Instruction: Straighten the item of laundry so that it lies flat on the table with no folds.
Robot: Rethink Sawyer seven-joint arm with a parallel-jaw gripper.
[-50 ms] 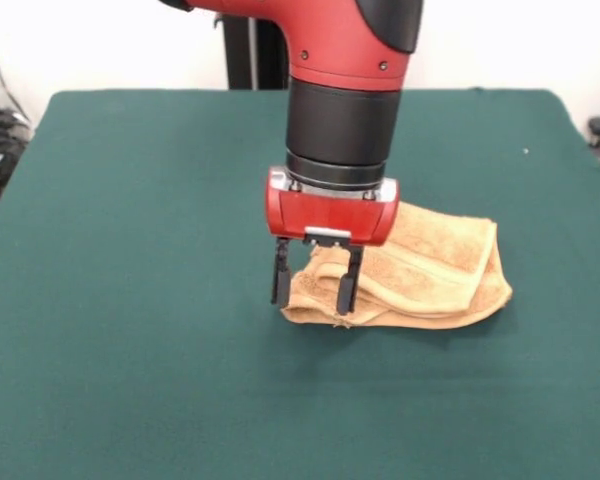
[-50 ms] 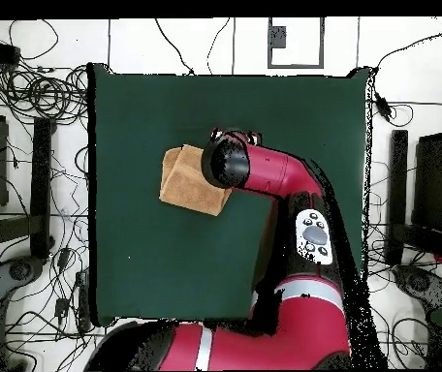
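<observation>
**Gripper hanging over the folded towel's corner**

From the front, the red and black arm is reaching down with its gripper [image 1: 315,283] spread apart, its two dark fingers [image 1: 280,272] straddling the near left corner of the orange-tan towel [image 1: 430,270]. The towel is lying bunched in layered folds on the green table [image 1: 130,300], right of centre.

From overhead, the arm's wrist is covering one end of the towel [image 2: 188,181], which is sitting folded near the middle of the table [image 2: 167,271]. The fingers are hidden here.
</observation>
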